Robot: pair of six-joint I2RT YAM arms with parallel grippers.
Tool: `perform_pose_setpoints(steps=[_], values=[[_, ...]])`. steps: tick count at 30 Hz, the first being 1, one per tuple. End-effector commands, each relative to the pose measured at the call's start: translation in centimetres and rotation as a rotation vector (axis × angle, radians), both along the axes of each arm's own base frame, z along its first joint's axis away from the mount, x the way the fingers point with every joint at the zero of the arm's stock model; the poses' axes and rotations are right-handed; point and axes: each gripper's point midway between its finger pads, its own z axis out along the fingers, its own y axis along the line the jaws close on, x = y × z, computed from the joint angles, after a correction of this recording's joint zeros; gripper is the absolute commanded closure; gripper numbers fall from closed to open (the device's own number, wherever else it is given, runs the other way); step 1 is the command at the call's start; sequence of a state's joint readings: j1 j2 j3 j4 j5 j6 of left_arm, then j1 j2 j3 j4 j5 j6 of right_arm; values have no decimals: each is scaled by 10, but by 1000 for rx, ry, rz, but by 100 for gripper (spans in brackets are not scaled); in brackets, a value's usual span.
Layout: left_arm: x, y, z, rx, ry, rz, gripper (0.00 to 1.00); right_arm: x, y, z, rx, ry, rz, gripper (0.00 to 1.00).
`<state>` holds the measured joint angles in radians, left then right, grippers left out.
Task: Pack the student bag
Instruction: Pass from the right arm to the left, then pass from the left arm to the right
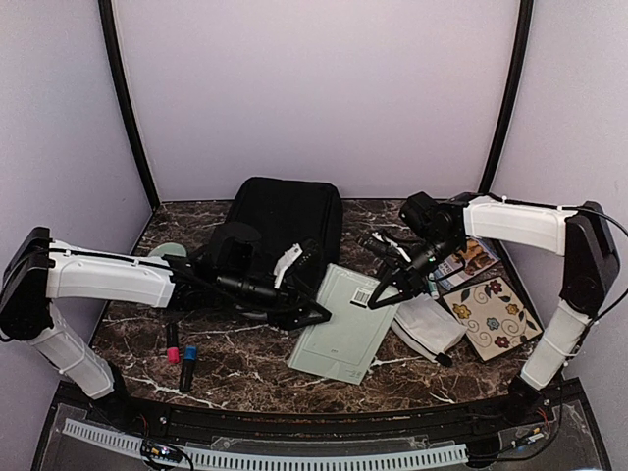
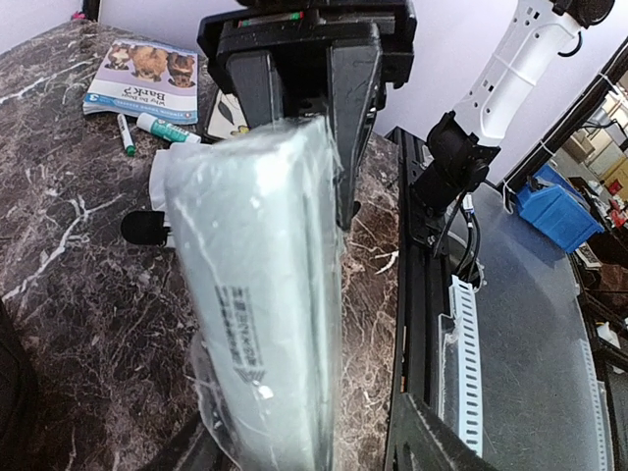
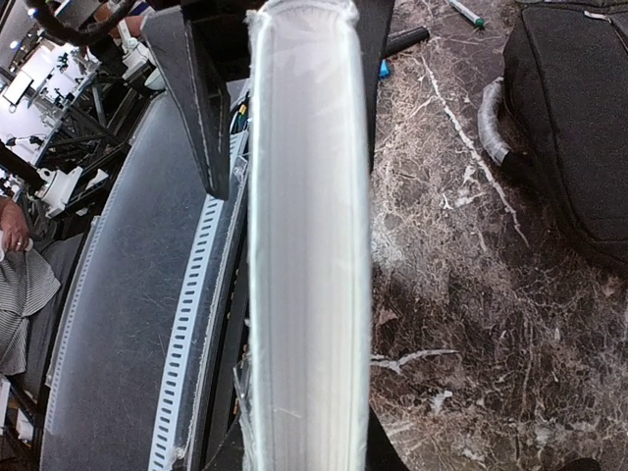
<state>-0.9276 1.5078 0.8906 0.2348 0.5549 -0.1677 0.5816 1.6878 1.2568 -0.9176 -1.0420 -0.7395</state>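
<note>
Left hand [image 1: 316,312] part open, right hand [image 1: 385,291] tight on wrapped green book [image 1: 343,336]; student bag [image 1: 287,210] partly arm-hidden.

Closes in on three sides with plain pale lilac walls [image 1: 314,88], split by thin black curved poles [image 1: 128,108]. Spreads below as a dark brown, white-veined marble-patterned surface [image 1: 245,368], edged at the near side by a white slotted plastic strip [image 1: 294,458].

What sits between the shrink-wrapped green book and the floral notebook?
A white fabric pouch lies on the table between the green book and the floral notebook; the top external view shows it.
</note>
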Motion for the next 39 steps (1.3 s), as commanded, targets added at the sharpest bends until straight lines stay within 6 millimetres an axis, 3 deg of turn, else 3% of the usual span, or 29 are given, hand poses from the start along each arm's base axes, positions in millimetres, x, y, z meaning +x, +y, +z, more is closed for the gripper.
perform_pose_setpoints(steps=[1, 5, 12, 14, 17, 21, 28, 29, 30, 31, 35, 39], values=[[5, -10, 6, -29, -9, -17, 40, -1, 8, 28, 97, 16, 23, 100], [4, -17, 5, -42, 8, -43, 48, -2, 8, 28, 95, 14, 23, 100], [0, -24, 2, -42, 53, -89, 84, 2, 9, 28, 80, -6, 13, 100], [-3, -25, 6, -51, 64, -104, 91, 5, 8, 30, 74, -19, 8, 94], [-5, -26, 21, -77, 60, -119, 99, 15, 4, 41, 73, -43, -13, 73], [3, -23, 51, -138, 32, -85, 100, 48, -10, 79, 116, -112, -107, 50], [50, -2, 106, -308, 6, 125, 100, 107, -43, 154, 219, -252, -405, 29], [55, 1, 115, -345, 7, 151, 100, 113, -47, 161, 232, -258, -450, 21], [60, 5, 124, -384, 4, 175, 100, 116, -52, 167, 250, -260, -487, 6], [66, 9, 131, -417, 6, 202, 100, 118, -57, 173, 277, -265, -511, 1], [80, 21, 156, -522, 27, 247, 100, 110, -70, 178, 340, -251, -564, 0], [86, 26, 172, -594, 56, 248, 100, 100, -66, 151, 328, -118, -521, 5]])
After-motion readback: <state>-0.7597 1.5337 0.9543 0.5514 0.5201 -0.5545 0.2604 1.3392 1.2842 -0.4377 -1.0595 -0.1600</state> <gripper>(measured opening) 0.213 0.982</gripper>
